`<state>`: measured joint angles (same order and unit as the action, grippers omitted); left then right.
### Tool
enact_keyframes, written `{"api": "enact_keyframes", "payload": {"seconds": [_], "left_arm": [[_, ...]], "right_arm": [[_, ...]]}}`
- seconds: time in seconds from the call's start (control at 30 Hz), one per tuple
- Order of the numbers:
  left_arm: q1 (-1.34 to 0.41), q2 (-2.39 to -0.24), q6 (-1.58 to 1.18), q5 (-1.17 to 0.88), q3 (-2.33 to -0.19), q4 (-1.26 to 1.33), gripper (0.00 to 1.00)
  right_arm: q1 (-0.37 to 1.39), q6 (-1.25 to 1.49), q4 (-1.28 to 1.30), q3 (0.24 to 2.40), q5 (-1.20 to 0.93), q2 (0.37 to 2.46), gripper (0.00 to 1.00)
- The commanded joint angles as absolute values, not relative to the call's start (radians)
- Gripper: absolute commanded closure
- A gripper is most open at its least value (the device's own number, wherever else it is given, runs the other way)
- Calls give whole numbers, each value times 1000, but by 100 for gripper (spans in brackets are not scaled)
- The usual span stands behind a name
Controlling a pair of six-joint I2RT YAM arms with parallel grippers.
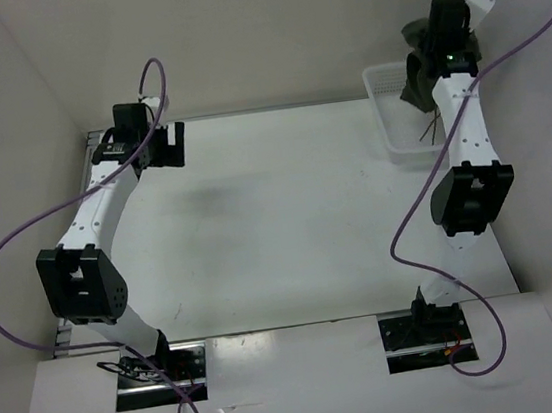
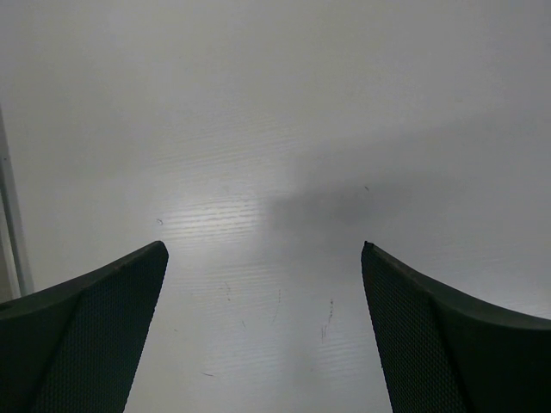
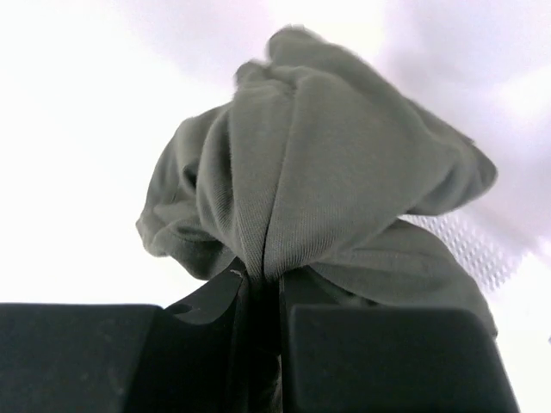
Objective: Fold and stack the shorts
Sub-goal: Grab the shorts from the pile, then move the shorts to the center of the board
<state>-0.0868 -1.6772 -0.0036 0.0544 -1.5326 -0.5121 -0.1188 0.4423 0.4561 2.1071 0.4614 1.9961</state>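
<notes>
White walls are enclosing a white table (image 1: pixel 287 215), seen from above. At the far right corner a white mesh basket (image 1: pixel 392 122) is sitting on it. The right gripper (image 3: pixel 263 292) is reaching over this basket, its fingers pinching tight on a bunched fold of the dark olive-green shorts (image 3: pixel 318 172). The shorts are hanging crumpled from the grip, raised above the basket with their lower end trailing into it. At the far left, the left gripper (image 2: pixel 263 249) is hovering over bare table, its two dark fingers (image 2: pixel 112 327) standing wide apart and holding nothing.
</notes>
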Motion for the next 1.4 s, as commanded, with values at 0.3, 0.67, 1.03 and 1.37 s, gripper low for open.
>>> {"api": "enact_keyframes", "payload": {"seconds": [0.3, 0.67, 1.03, 1.37], "left_arm": [[-91, -1337, 0, 46, -1436, -489, 0], [-71, -1134, 0, 140, -1308, -489, 0], [-71, -1235, 0, 42, -1367, -499, 0], [-71, -1318, 0, -267, -1440, -598, 0]], "right_arm": [[173, 121, 261, 2079, -105, 1579, 100], [195, 434, 143, 1840, -767, 1517, 100], [291, 448, 169, 1560, -608, 1519, 100], [291, 744, 363, 1528, -243, 1500, 100]]}}
